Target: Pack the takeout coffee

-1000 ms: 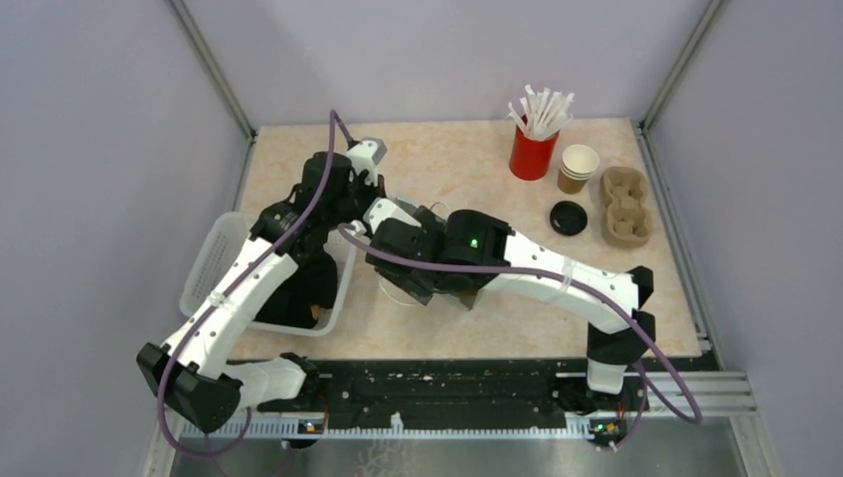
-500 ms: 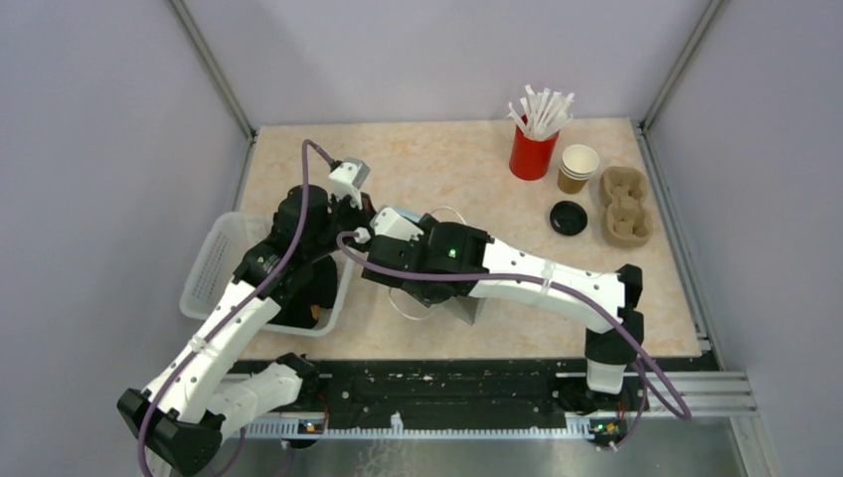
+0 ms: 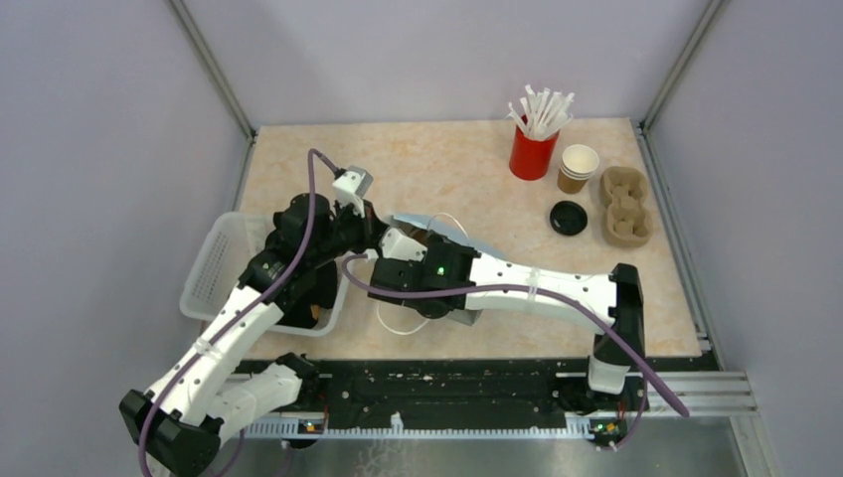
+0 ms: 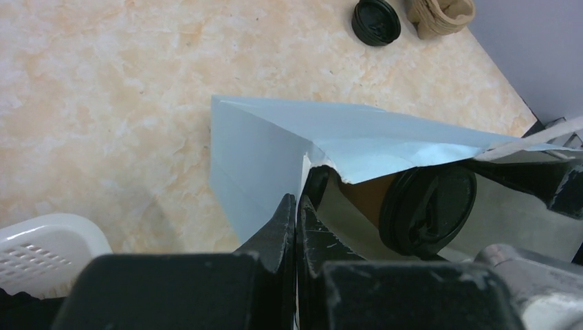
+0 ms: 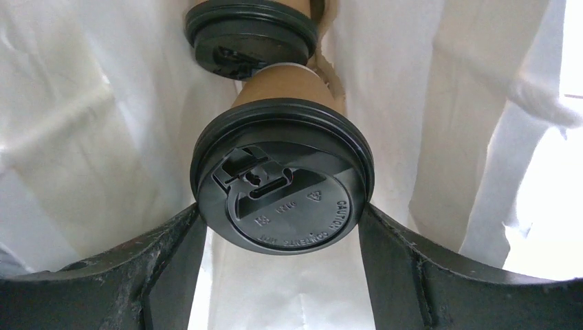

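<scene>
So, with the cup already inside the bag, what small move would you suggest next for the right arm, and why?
Probably ease the right gripper a little deeper, to set its lidded cup beside the other lidded cup further in, before letting go. Its fingers clasp the lid on both sides, while the left gripper pinches the bag edge, holding the mouth open.

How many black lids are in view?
3: one on the cup in the right gripper, inside the blue bag; one on a second cup behind it; one loose lid beside the cardboard carrier. The bag may hide more.
</scene>
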Tool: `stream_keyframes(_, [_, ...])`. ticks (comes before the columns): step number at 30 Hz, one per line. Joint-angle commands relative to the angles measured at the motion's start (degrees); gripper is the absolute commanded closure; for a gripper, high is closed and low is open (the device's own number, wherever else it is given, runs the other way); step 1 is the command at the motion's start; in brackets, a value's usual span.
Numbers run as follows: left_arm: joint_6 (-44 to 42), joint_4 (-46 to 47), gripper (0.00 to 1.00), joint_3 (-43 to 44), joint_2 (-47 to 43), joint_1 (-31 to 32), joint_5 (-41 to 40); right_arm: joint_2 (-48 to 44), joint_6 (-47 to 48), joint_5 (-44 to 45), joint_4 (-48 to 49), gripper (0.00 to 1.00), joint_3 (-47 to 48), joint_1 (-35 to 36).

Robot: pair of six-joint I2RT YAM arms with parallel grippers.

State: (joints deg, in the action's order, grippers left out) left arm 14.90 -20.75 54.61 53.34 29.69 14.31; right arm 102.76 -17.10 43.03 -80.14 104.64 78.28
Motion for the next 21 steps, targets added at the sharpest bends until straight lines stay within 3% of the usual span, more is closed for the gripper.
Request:
stream_keyframes(1, [-1.2, 3.6, 1.0, -0.8, -2.3, 0.2, 1.5, -5.6, 1.1, 2.9, 5.4, 0.39, -2.8, 0.0])
stream_keyframes(9, [-1.7, 2.5, 1.0, -1.2, -3.1, 0.1, 2.1, -9.0, 1.7, 2.0, 8.9, 0.4, -10.7, -2.3])
stream_keyframes(21, [-2.7, 3.8, 1.0, -2.8, -3.5, 0.2, 4.4, -9.1, 5.9, -0.4, 14.5, 0.4, -14.9, -5.5])
